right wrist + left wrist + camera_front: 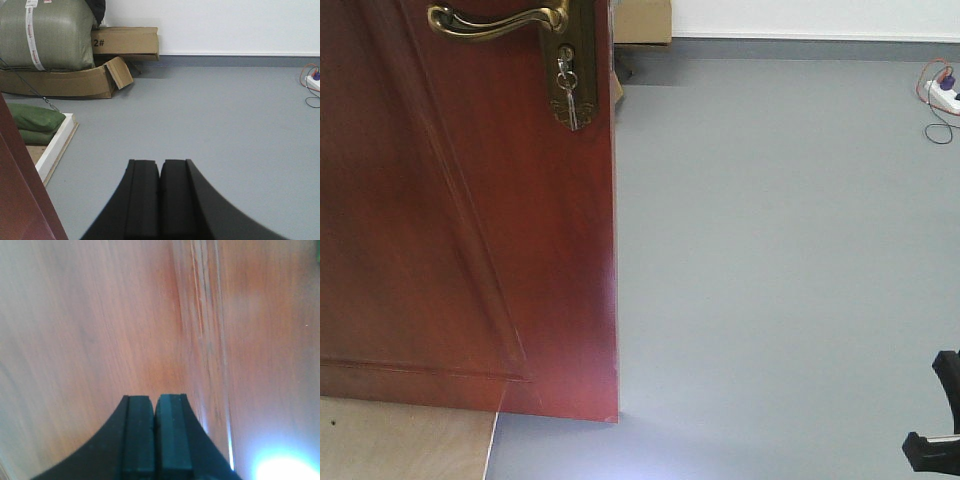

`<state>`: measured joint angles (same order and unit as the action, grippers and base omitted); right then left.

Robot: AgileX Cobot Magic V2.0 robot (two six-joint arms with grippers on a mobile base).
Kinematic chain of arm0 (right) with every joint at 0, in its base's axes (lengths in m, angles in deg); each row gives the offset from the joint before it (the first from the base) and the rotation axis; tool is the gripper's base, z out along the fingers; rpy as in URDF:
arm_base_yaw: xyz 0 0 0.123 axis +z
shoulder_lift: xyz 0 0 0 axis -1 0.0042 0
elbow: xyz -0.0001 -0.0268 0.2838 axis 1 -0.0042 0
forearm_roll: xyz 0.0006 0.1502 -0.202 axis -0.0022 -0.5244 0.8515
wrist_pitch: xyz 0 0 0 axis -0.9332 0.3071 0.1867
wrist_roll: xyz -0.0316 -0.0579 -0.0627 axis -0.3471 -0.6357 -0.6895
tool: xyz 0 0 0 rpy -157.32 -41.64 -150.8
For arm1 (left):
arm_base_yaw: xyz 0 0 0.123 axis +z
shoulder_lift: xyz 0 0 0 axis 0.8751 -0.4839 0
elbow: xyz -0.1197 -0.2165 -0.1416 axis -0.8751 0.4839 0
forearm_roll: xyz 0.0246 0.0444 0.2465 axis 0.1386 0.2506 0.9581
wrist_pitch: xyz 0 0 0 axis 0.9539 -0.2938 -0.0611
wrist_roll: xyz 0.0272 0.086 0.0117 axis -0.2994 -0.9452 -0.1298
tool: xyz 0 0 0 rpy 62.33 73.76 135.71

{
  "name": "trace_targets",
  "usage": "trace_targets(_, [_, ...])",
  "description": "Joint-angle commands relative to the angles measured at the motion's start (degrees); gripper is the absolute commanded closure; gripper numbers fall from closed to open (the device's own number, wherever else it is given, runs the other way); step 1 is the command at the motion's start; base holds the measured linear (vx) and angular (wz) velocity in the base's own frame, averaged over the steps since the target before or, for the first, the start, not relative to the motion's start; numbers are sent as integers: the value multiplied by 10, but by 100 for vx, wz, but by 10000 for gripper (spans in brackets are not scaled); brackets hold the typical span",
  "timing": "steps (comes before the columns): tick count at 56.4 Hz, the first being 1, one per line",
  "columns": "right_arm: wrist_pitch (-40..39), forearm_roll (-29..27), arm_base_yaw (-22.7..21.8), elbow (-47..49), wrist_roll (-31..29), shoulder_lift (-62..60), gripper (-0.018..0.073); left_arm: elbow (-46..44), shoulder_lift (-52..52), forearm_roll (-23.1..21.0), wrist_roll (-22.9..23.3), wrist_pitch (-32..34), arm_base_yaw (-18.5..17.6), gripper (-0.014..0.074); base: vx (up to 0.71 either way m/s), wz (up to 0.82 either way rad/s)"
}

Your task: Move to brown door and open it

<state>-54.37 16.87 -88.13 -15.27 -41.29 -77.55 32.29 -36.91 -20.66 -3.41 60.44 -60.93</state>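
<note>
The brown door [460,220] eats up the whole left half of the front view. Its long axis runs straight up and down, with the free edge as a vertical line near the middle of the frame and the bottom corner sitting just above the grey floor [780,260]. The glossy face is turned toward the camera, so it looks swung open, with the room visible past its edge. One raised panel moulding slants down across it.

Up top, the brass lever handle [495,20] lies horizontal, pointing left, away from the free edge. Right beside it is the brass lock plate [575,60], with silver keys [568,95] hanging down from it.

Far back in the right wrist view there are cardboard boxes [125,42] against the wall and a big green sack [47,35] on the left. A white power strip [942,95] with cables is at the far right.

The left gripper [155,405] is clenched, pads pressed together, holding nothing, hovering right up close to the door's wood. The right gripper [160,167] is the same, pinched closed and empty, over open floor with the door's edge at its left.
</note>
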Motion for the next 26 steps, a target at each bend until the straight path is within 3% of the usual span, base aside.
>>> trace_targets(1, [-44,2,-1,-2,-4,-3,559,-10,8,-3,6,44,1,603,0,0])
trace_targets(26, [-44,2,-1,-2,-4,-3,559,-10,8,-3,6,44,1,603,0,0])
